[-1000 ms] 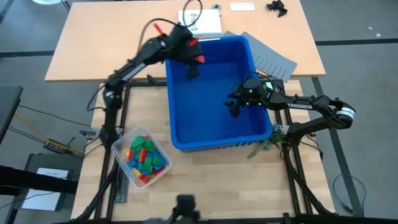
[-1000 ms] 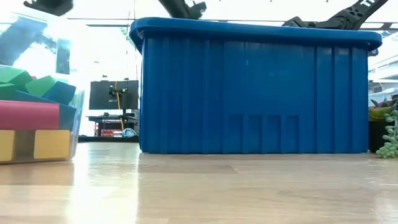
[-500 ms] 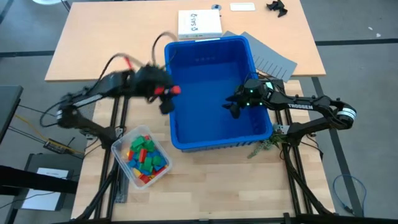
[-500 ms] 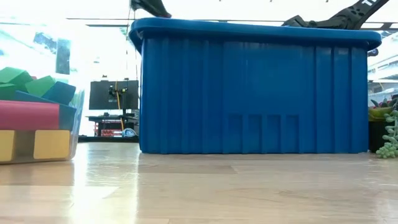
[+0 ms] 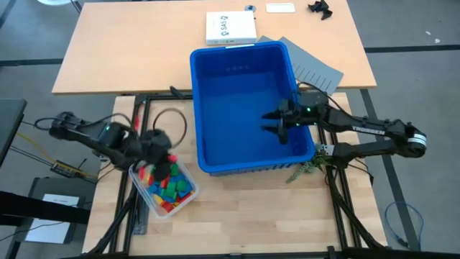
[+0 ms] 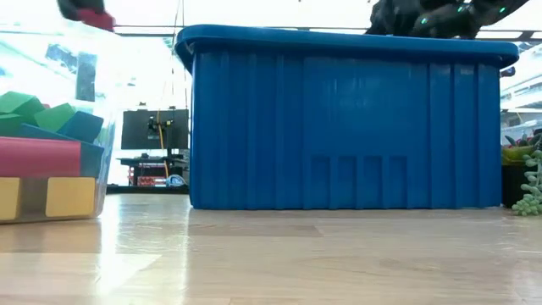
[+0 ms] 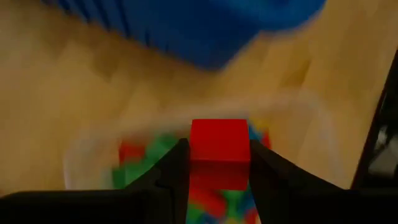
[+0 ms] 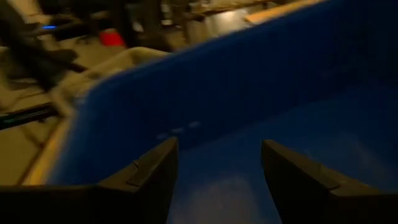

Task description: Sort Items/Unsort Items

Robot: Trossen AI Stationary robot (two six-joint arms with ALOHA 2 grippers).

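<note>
We see the left gripper (image 5: pixel 164 160) over the clear tub (image 5: pixel 188 200), jaws clamped on a red block (image 7: pixel 219 144). The tub sits just beside the blue bin's (image 5: pixel 198 144) near-left corner, on the wooden table (image 5: pixel 244 216), and holds the other blocks (image 5: pixel 169 184) in red, yellow, green and blue. The right gripper (image 5: pixel 274 124) hangs above the bin near its right wall, fingers (image 8: pixel 149 174) parted, nothing between them. We note the bin floor is bare blue. A white box (image 5: pixel 230 27) lies beyond the bin's far rim.
</note>
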